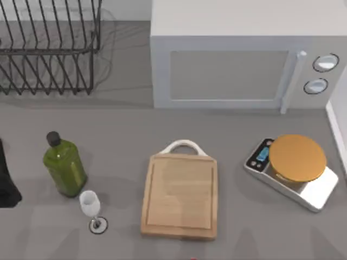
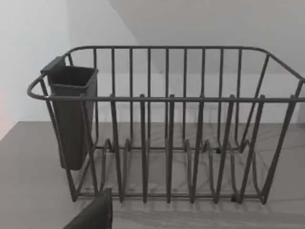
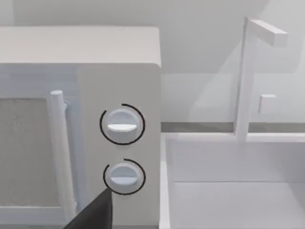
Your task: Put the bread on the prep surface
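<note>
Grey countertop [image 1: 119,135] with the cutting board [image 1: 180,196] bare; no bread on it yet.
Both arms seem parked; jaw state cannot be told. Next move: find the bread, grasp it.

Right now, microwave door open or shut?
Shut. In the top view the microwave door sits flush with its front, handle beside the two knobs.

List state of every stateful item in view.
White microwave: door shut.
Light-wood cutting board with white loop handle: flat, bare.
Green glass bottle with black cap: upright, capped.
Clear wine glass: upright.
Silver scale with round orange plate: plate bare.
Dark wire dish rack: no dishes.
</note>
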You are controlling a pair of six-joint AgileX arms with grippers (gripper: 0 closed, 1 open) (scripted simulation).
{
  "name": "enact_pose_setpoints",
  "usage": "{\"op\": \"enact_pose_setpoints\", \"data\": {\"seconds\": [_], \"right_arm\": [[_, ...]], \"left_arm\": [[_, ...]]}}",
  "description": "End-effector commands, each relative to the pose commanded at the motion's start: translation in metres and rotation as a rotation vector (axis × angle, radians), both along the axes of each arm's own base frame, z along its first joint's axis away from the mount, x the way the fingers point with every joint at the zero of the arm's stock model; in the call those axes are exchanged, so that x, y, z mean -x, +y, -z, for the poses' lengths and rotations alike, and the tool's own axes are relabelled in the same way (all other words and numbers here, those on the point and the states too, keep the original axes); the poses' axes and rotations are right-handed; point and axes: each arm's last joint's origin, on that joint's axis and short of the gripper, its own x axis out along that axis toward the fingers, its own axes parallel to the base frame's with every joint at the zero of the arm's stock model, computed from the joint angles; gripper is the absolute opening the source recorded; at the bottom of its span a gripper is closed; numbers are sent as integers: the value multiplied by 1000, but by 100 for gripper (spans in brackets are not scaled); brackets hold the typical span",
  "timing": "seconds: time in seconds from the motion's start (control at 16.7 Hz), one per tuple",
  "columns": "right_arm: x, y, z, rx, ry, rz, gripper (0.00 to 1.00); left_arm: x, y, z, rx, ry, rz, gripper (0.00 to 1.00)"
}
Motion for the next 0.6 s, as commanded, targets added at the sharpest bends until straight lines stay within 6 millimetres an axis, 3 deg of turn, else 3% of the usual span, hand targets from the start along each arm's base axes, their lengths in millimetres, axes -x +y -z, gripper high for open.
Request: {"op": "enact_pose_setpoints", "data": {"seconds": [0.3,0.6], "right_arm": [[0,0,0,0,0,0,100],[0,0,0,0,0,0,100]], "left_arm": [[-1,1,-12,-34,43,-12,100],[-18,7,-59,-175,272,-29,100]]}}
